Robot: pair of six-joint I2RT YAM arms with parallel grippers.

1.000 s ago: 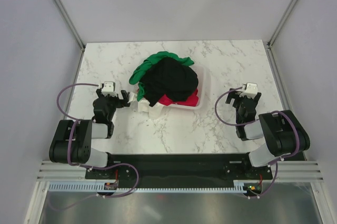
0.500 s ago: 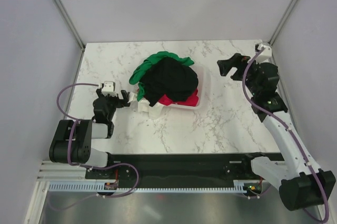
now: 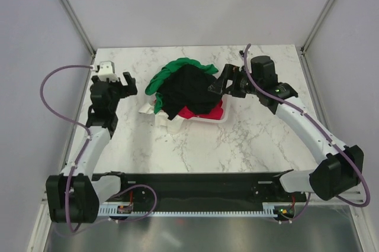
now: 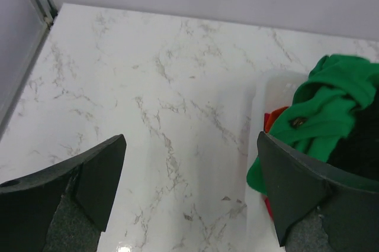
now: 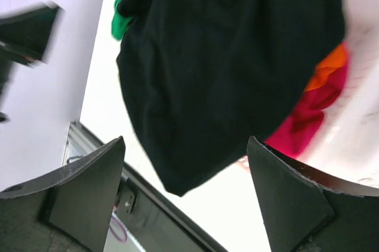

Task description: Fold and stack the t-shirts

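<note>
**Top view.** You see the t-shirts heaped unfolded in the white basket (image 3: 159, 120), which sits near the middle of the marble table (image 3: 254, 139). The black t-shirt (image 3: 192, 89) lies uppermost and covers most of the heap. The green t-shirt (image 3: 169, 71) spills from under it over the far-left rim, and the pink-red t-shirt (image 3: 204, 113) shows beneath its near edge.

Your right gripper (image 3: 218, 83) is at the right side of the heap, with its fingers spread wide and holding nothing. Your left gripper (image 3: 128, 84) hangs over bare table to the left of the basket and apart from it, its fingers likewise spread wide and empty.

**Right wrist view.** You find an orange t-shirt (image 5: 329, 67) wedged between the black one and the pink-red one. Black fabric fills the gap between the fingers (image 5: 77, 193), and you cannot tell whether they touch it.

**Left wrist view.** The green shirt and the basket's wall appear just beyond the right finger (image 4: 308, 196)
</note>
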